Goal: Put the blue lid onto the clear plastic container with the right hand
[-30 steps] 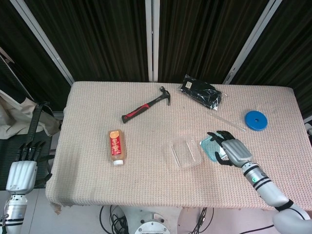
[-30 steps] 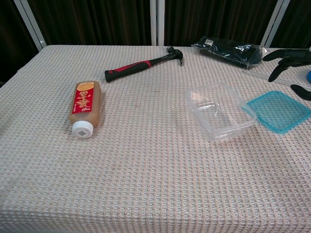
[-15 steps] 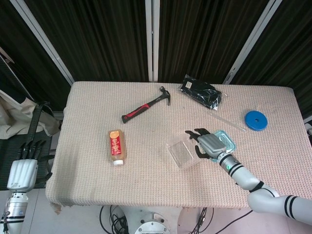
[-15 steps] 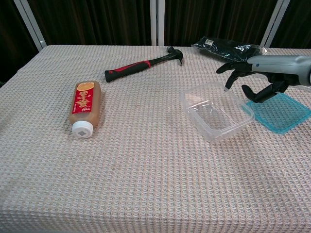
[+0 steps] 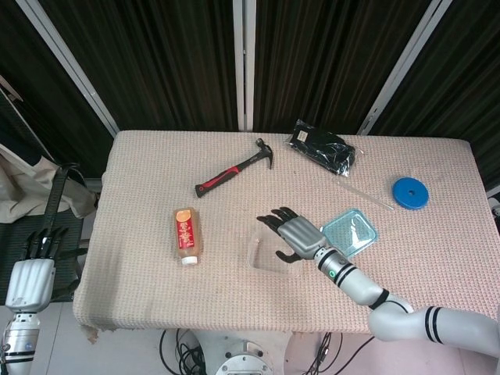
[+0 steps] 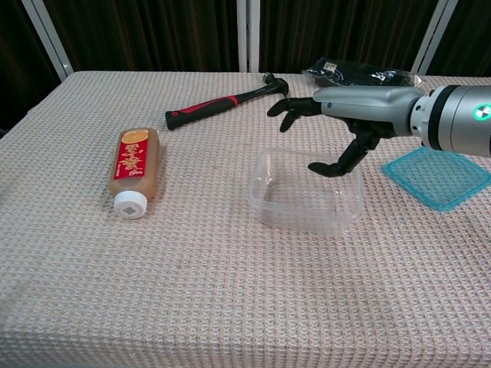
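The clear plastic container (image 5: 266,254) (image 6: 305,192) stands open-topped on the table mat, a little right of centre. My right hand (image 5: 294,234) (image 6: 337,115) hovers over its far right part with fingers spread and holds nothing; the thumb dips toward the container's inside by the rim. The blue lid (image 5: 349,233) (image 6: 436,176) lies flat on the mat to the right of the container, apart from it and from the hand. My left hand (image 5: 31,273) hangs off the table's left side, fingers pointing forward, with nothing in it.
A red-handled hammer (image 5: 234,173) (image 6: 222,103) lies at the back, and an orange bottle (image 5: 187,233) (image 6: 134,169) lies on its side at the left. A black bag (image 5: 322,148), a clear stick (image 5: 363,194) and a blue disc (image 5: 410,192) sit at the back right.
My right hand has swept left, from above the blue lid to above the container. The container has slid left and turned. The lid is now uncovered.
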